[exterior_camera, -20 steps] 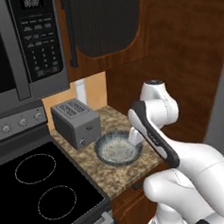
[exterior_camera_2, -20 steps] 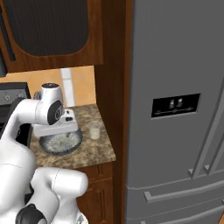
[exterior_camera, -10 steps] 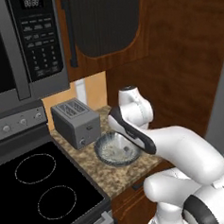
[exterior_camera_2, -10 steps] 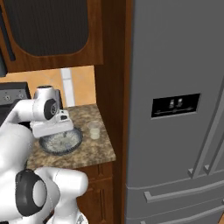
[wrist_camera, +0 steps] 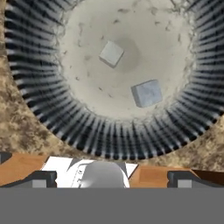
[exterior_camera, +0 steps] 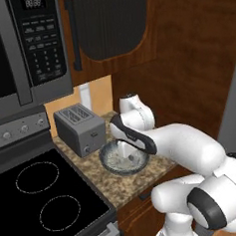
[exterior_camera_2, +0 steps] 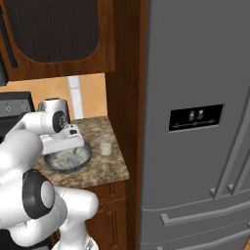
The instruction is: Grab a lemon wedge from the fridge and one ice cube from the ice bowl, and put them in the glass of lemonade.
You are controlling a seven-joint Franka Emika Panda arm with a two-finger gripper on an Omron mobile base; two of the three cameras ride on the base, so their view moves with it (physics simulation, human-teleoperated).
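The ice bowl (wrist_camera: 113,140) sits on the speckled granite counter (exterior_camera: 129,181) directly under the gripper (wrist_camera: 107,177), its ribbed dark wall ringing a pale floor on which two ice cubes lie apart: a greyer cube (wrist_camera: 147,93) nearer the fingertips and a whiter cube (wrist_camera: 111,53) farther out, toward the middle of the bowl. Over the last second the arm has swung in from beside the bowl and come down, so that the hand, which stood above the rim's outer side, now hangs low over the bowl's middle in the left base view. That puts the ice step in hand, and the greyer cube looks the easier first target. The two finger tips (wrist_camera: 40,178) stand wide apart at the bottom of the hand view with nothing between them; the gripper is spread and empty. The arm reaches forward from its base with the forearm nearly level and the wrist bent so the hand points straight down. Out from the gripper, the glass of lemonade (exterior_camera_2: 105,145) stands on the same counter just beside the bowl on the fridge (exterior_camera_2: 195,97) side, and the silver toaster (exterior_camera: 81,128) stands on the bowl's other side, close to its rim. The fridge doors are closed, so the lemon wedge, by my judgement, is not yet fetched.
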